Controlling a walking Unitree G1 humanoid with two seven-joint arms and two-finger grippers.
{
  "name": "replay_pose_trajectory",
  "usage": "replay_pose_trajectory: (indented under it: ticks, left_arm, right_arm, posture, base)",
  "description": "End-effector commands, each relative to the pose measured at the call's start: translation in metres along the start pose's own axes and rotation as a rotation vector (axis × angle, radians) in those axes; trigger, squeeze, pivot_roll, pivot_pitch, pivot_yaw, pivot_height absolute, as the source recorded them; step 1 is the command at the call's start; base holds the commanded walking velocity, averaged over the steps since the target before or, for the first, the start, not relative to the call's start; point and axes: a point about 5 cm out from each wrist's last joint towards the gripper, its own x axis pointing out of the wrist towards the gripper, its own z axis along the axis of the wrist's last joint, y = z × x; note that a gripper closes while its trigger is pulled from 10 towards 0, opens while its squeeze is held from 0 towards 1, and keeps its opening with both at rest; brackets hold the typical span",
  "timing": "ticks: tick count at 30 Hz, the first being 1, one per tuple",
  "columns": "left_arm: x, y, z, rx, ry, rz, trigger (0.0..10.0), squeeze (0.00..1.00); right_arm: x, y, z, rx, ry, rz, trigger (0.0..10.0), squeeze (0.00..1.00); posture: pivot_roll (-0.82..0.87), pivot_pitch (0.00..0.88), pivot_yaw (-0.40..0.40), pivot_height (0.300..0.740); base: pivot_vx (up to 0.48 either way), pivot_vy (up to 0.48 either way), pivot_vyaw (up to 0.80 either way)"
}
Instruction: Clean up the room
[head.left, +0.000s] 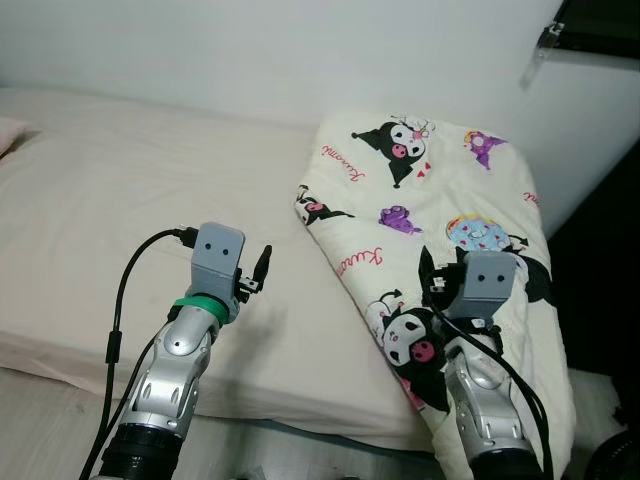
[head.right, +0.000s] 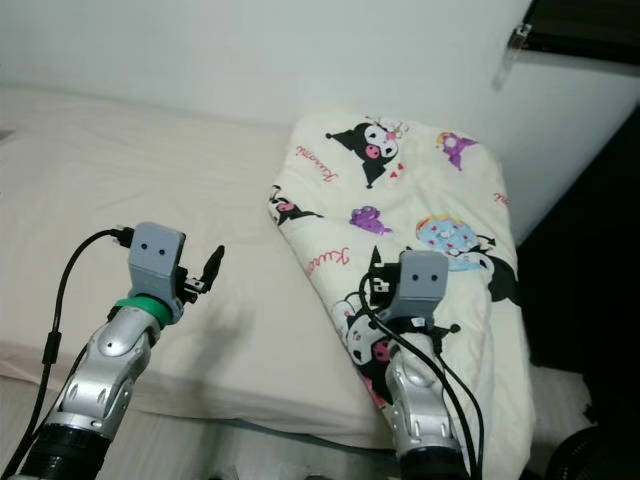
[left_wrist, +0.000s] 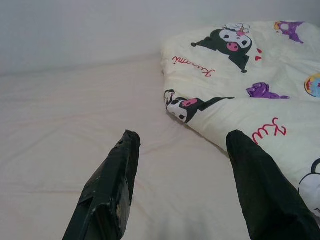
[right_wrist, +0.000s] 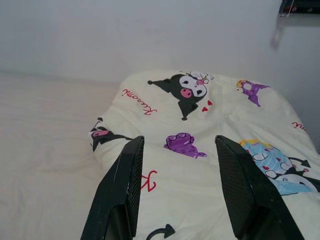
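My left gripper (left_wrist: 182, 140) fingers apart over the bare mattress (head.left: 120, 190), my right gripper (right_wrist: 177, 142) fingers apart above the cartoon-print blanket (head.left: 440, 210) folded at the bed's right end, white wall (head.left: 300, 50) beyond.

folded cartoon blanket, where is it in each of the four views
Left eye view: folded cartoon blanket right of centre on the bed.
Right eye view: centre-right.
Left wrist view: upper right.
Right wrist view: centre and right.
Shared landmark: its black cartoon figure near the wall.
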Motion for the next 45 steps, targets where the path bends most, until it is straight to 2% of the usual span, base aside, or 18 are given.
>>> replay_pose_trajectory:
  ticks: [1,9,21,26,40,45]
  left_arm:
    - [-0.003,0.002,-0.009,0.012,0.045,0.005,10.0,0.0]
    - [-0.003,-0.001,-0.011,0.01,0.059,-0.009,10.0,0.0]
    - [-0.002,-0.001,-0.006,-0.021,0.032,-0.015,10.0,0.0]
    - [-0.003,-0.001,-0.001,-0.013,-0.001,-0.024,10.0,0.0]
    - [-0.003,-0.003,-0.001,-0.019,-0.002,-0.037,10.0,0.0]
    - [-0.003,-0.004,0.0,0.003,-0.015,-0.044,10.0,0.0]
  right_arm:
    - [-0.003,0.0,-0.005,0.008,0.024,-0.002,10.0,0.0]
    - [-0.004,0.0,-0.005,0.008,0.027,-0.003,10.0,0.0]
    - [-0.004,0.002,-0.006,0.01,0.029,-0.005,10.0,0.0]
    - [-0.003,0.003,-0.006,0.015,0.029,-0.007,10.0,0.0]
    - [-0.004,0.002,-0.006,0.015,0.028,-0.009,10.0,0.0]
    - [-0.003,0.002,-0.006,0.012,0.028,-0.007,10.0,0.0]
  posture:
    - [-0.05,0.031,0.037,0.74]
    - [-0.05,0.033,0.04,0.74]
    - [-0.05,0.036,0.046,0.74]
    - [-0.04,0.036,0.05,0.74]
    - [-0.05,0.036,0.051,0.74]
    - [-0.05,0.033,0.047,0.74]
  base:
    - [0.0,0.0,0.0]
    - [0.0,0.0,0.0]
    - [0.0,0.417,0.0]
    - [0.0,0.0,0.0]
    - [0.0,0.0,0.0]
    - [0.0,-0.15,0.0]
